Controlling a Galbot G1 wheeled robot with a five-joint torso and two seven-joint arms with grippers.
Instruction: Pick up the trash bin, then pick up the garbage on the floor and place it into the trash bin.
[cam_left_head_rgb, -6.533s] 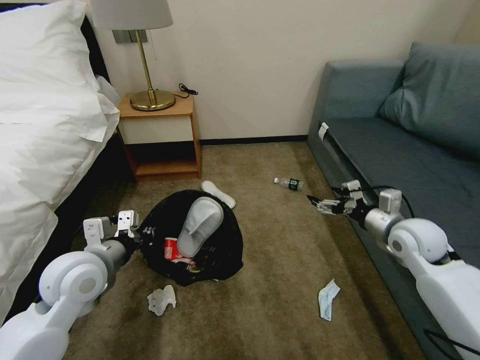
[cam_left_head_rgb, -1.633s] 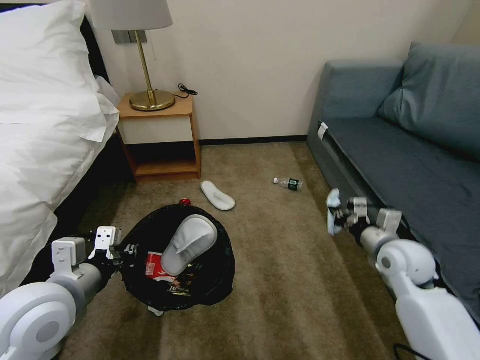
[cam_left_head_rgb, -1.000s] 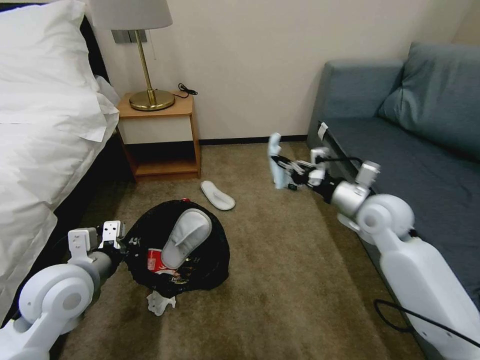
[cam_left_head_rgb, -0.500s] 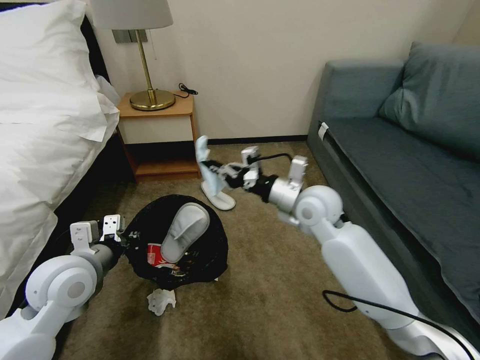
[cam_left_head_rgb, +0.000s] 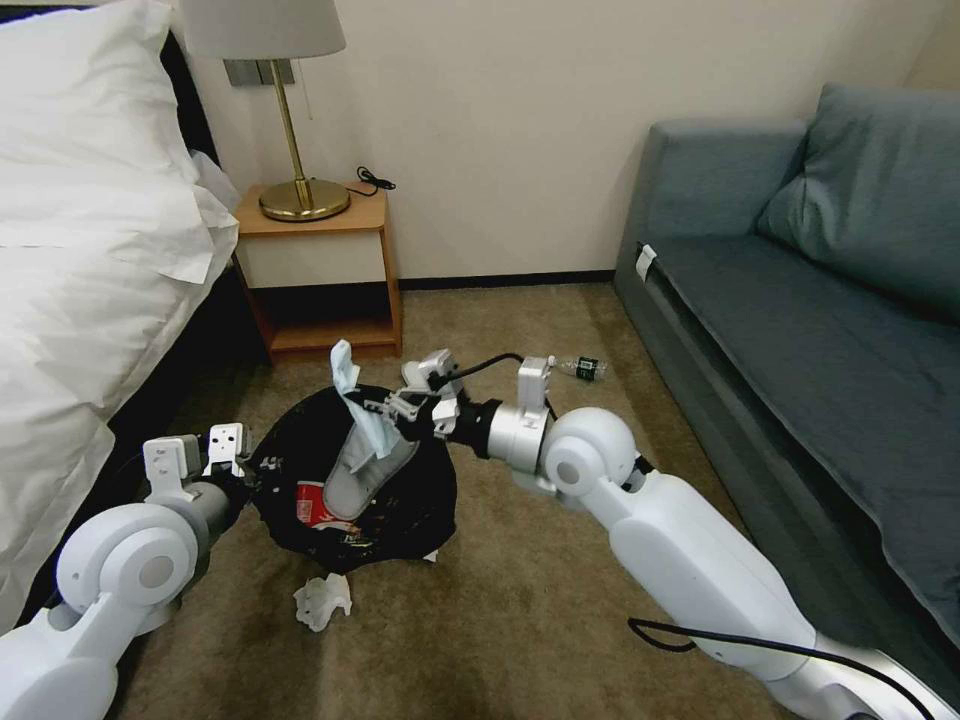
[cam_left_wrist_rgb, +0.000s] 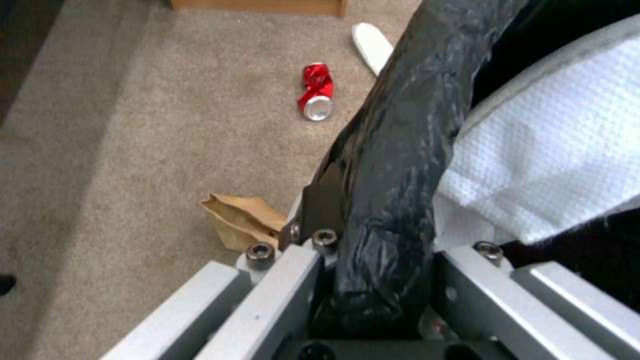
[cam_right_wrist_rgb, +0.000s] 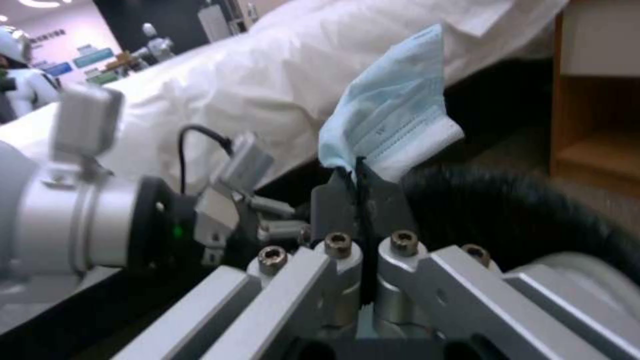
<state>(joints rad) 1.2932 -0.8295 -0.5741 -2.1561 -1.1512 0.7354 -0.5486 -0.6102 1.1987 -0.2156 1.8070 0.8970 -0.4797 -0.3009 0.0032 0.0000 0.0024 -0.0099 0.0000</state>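
Head view: right gripper (cam_left_head_rgb: 385, 420) is pinching the mask (cam_left_head_rgb: 358, 410) over the trash bin (cam_left_head_rgb: 420, 500), positioned for dropping; left gripper (cam_left_head_rgb: 247, 478) is clamping its rim.

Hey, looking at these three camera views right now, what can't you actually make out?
- Trash bin bottom, head view: covered by the slipper and wrappers.
- Second slipper, head view: mostly behind the right gripper holding the mask.
- Brown paper, left wrist view: partly hidden behind the left gripper clamped on the bin rim.
- Bottle label, head view: too small to read.
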